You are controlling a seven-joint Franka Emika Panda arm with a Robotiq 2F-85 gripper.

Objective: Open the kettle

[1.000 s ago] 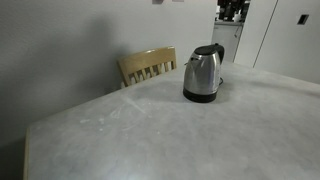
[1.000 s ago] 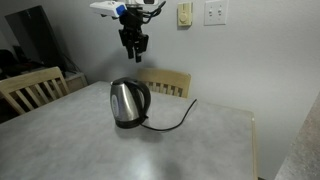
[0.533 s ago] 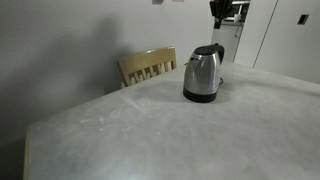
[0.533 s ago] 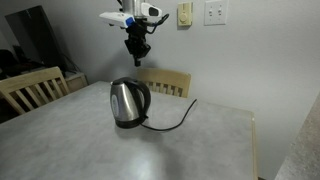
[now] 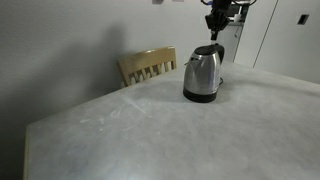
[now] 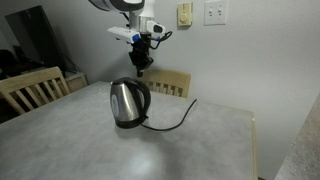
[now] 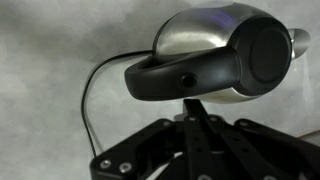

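Note:
The kettle (image 5: 203,74) stands upright on the grey table (image 5: 140,130), a brushed steel body with a black lid, handle and base. It also shows in an exterior view (image 6: 126,102). Its lid (image 7: 268,52) lies shut. My gripper (image 5: 214,28) hangs a short way above the kettle's top, apart from it, also seen in an exterior view (image 6: 142,66). In the wrist view the gripper (image 7: 195,108) is shut and empty, its tips pointing at the black handle (image 7: 180,78).
A wooden chair (image 5: 148,66) stands behind the table next to the kettle. Another chair (image 6: 30,88) is at the table's side. The kettle's black cord (image 6: 178,118) trails over the table towards the wall.
My gripper has come down and sideways towards the kettle's top. Its fingers, spread a second ago, are now together. The kettle has not moved.

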